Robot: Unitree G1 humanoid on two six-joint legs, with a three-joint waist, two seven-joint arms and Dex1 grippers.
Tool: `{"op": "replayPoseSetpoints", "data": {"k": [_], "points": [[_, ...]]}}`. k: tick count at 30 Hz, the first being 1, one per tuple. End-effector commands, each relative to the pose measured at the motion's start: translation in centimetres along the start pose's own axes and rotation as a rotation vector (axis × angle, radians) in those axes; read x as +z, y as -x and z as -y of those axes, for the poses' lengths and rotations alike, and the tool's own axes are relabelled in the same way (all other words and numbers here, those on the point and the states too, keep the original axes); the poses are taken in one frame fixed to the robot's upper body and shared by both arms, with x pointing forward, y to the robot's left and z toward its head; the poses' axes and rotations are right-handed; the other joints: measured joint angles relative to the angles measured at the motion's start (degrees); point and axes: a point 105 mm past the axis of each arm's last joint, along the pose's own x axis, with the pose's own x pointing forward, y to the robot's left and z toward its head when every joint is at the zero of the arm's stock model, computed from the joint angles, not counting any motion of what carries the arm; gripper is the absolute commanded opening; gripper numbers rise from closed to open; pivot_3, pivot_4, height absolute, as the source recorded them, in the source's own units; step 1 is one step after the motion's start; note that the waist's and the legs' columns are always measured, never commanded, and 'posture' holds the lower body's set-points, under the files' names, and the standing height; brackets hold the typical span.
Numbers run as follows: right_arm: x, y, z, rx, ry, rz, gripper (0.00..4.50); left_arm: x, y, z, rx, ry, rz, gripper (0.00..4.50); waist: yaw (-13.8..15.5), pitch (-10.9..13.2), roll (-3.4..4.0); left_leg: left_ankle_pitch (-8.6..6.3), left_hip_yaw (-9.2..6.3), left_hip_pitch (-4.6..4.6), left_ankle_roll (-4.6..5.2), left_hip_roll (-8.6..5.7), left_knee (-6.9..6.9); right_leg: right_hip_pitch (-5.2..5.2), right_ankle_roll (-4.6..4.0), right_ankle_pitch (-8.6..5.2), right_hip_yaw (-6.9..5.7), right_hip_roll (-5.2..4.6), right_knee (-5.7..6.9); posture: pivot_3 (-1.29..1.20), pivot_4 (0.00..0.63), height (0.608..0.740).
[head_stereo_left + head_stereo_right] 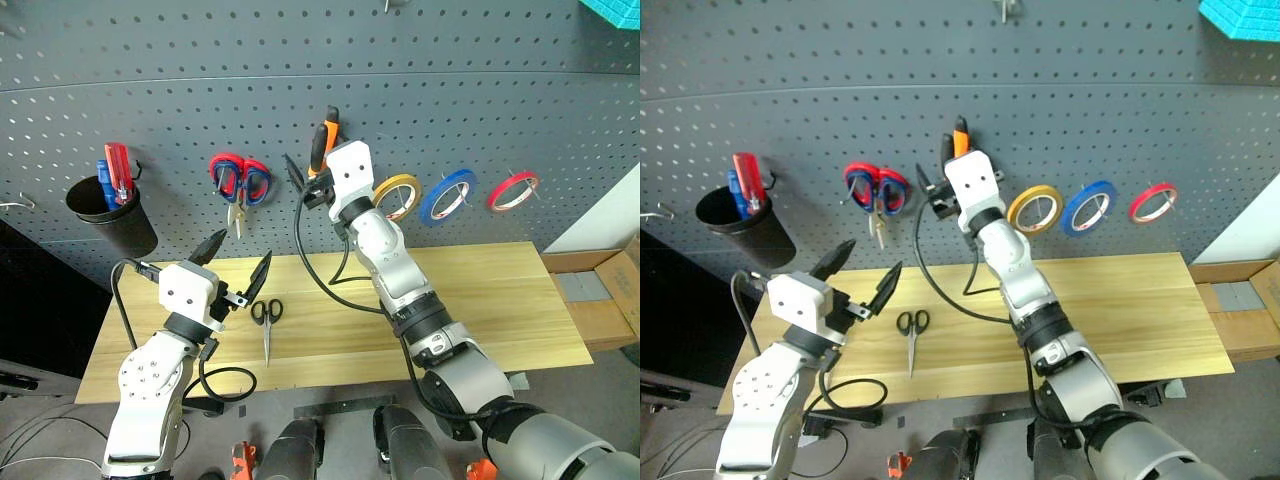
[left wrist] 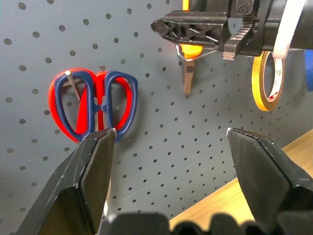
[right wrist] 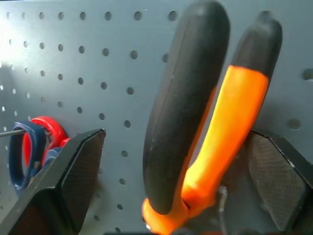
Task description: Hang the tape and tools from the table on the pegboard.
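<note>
The orange-and-black pliers (image 1: pixel 322 140) hang handles-up on the dark grey pegboard (image 1: pixel 450 90). My right gripper (image 1: pixel 312 160) is open around them; in the right wrist view its fingers (image 3: pixel 73 181) stand wide on either side of the pliers' handles (image 3: pixel 215 132), with gaps. The yellow tape (image 1: pixel 397 195) hangs on a hook just right of that gripper. Small black scissors (image 1: pixel 266 315) lie on the wooden table (image 1: pixel 500 300). My left gripper (image 1: pixel 240 255) hovers open and empty above the table, just left of the scissors.
Red-and-blue scissors (image 1: pixel 240 180) hang left of the pliers. A blue ring (image 1: pixel 447 195) and a red ring (image 1: pixel 513 190) hang right of the tape. A black cup (image 1: pixel 110 215) with red and blue handles sits far left. A cardboard box (image 1: pixel 600 290) stands beyond the table's right end.
</note>
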Motion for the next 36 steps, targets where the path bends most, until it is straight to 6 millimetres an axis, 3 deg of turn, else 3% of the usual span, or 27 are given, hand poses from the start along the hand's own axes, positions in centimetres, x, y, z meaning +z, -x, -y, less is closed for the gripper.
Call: {"op": "replayPoseSetpoints", "data": {"k": [1, 12, 15, 19, 21, 26, 28, 30, 36], "points": [[1.3, 0.8, 0.8, -0.02, -0.022, 0.026, 4.46, 0.1, 0.0, -0.1, -0.012, -0.012, 0.005, 3.91, 0.0, 0.0, 0.0, 0.0, 0.0, -0.01, 0.0, 0.0, -0.02, -0.01, 0.0, 0.0, 0.0, 0.0, -0.01, 0.02, 0.2, 0.74], [1.2, 6.6, 2.5, 0.087, -0.023, -0.115, 4.46, -3.8, 1.5, 0.1, -0.022, 0.071, -0.138, 3.91, -0.4, 0.0, 0.0, -0.01, 0.14, -0.11, 0.02, 0.07, -0.08, -0.14, 0.0, 0.0, 0.01, -0.01, -0.1, -0.04, 0.221, 0.74], [1.0, 8.5, 1.4, 0.239, -0.072, -0.197, 4.46, -5.3, 2.3, 0.6, -0.07, 0.084, -0.226, 3.91, -0.4, 0.0, 0.0, -0.02, 0.14, -0.09, 0.02, 0.1, -0.08, -0.11, 0.0, -0.01, 0.0, -0.01, -0.11, -0.05, 0.224, 0.74], [0.2, 14.4, -2.2, 0.625, -0.211, -0.416, 4.46, -7.3, 3.7, 0.5, -0.049, 0.137, -0.377, 3.91, -0.4, 0.0, 0.0, -0.07, 0.09, -0.12, 0.12, 0.13, -0.08, -0.02, 0.01, -0.01, 0.01, -0.04, -0.3, -0.07, 0.232, 0.74], [-0.3, 15.8, -2.7, 0.676, -0.24, -0.48, 4.46, -8.0, 4.0, 0.1, -0.024, 0.149, -0.445, 3.91, -0.3, 0.0, -0.01, -0.24, -0.03, -0.11, 0.39, 0.17, -0.08, 0.11, 0.02, -0.01, -0.04, -0.04, -0.46, -0.06, 0.235, 0.74], [-3.2, 16.8, -2.7, 0.651, -0.244, -0.564, 4.46, -11.8, 5.3, -0.8, 0.085, 0.18, -0.787, 3.91, -0.3, 0.0, -0.02, -0.27, -0.01, 0.08, 0.43, 0.2, -0.07, 0.29, 0.06, -0.01, -0.07, -0.05, -0.44, -0.05, 0.246, 0.74], [-5.1, 17.0, -2.8, 0.641, -0.158, -0.579, 4.46, -13.2, 5.5, 0.4, 0.11, 0.237, -0.906, 3.91, -0.2, 0.0, -0.03, -0.27, 0.0, 0.31, 0.44, 0.19, -0.07, 0.52, 0.15, -0.03, -0.11, -0.05, -0.47, -0.05, 0.25, 0.74], [-6.1, 17.0, -2.8, 0.623, -0.122, -0.575, 4.46, -13.7, 5.5, 2.2, 0.081, 0.272, -0.979, 3.91, -0.2, 0.0, -0.03, -0.28, 0.07, 0.38, 0.45, 0.14, -0.07, 0.57, 0.16, 0.0, -0.18, -0.05, -0.48, -0.06, 0.248, 0.74], [-7.4, 17.6, -3.1, 0.605, -0.135, -0.585, 4.46, -14.4, 5.5, 4.0, 0.175, 0.27, -1.054, 3.91, -0.1, 0.0, -0.04, -0.18, 0.02, 0.23, 0.21, 0.21, -0.13, 0.4, 0.16, 0.04, -0.07, -0.05, -0.59, -0.05, 0.234, 0.74]]}}
